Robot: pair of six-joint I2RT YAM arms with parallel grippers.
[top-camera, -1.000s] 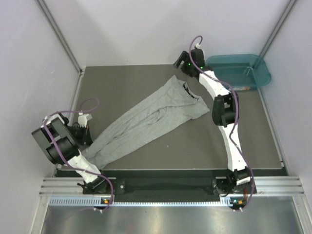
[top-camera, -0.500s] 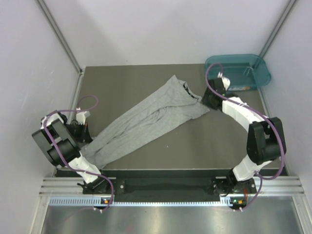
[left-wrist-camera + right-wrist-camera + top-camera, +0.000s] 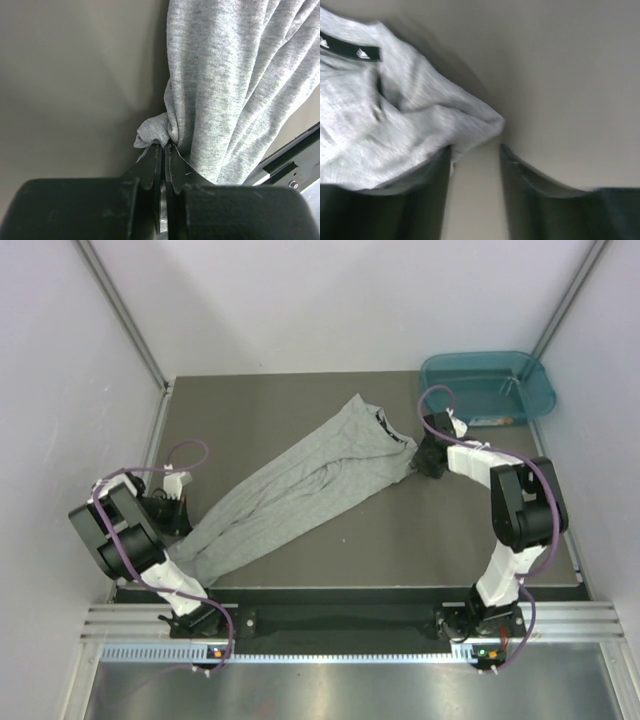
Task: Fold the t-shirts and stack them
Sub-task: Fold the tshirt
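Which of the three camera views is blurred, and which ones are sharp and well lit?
Right wrist view: heavily blurred, the light heather-grey cotton t-shirt and the open right gripper smeared. Left wrist view: sharp on the shirt's knit, the left gripper shut on it dark, with little detail. Top external view: evenly lit, sharp, no glare.

The t-shirt [image 3: 300, 490] is heathered knit cloth — matt, finely ribbed. The table [image 3: 260, 410] looks smooth and matt; the tub [image 3: 480, 380], upper right, glossy translucent plastic.
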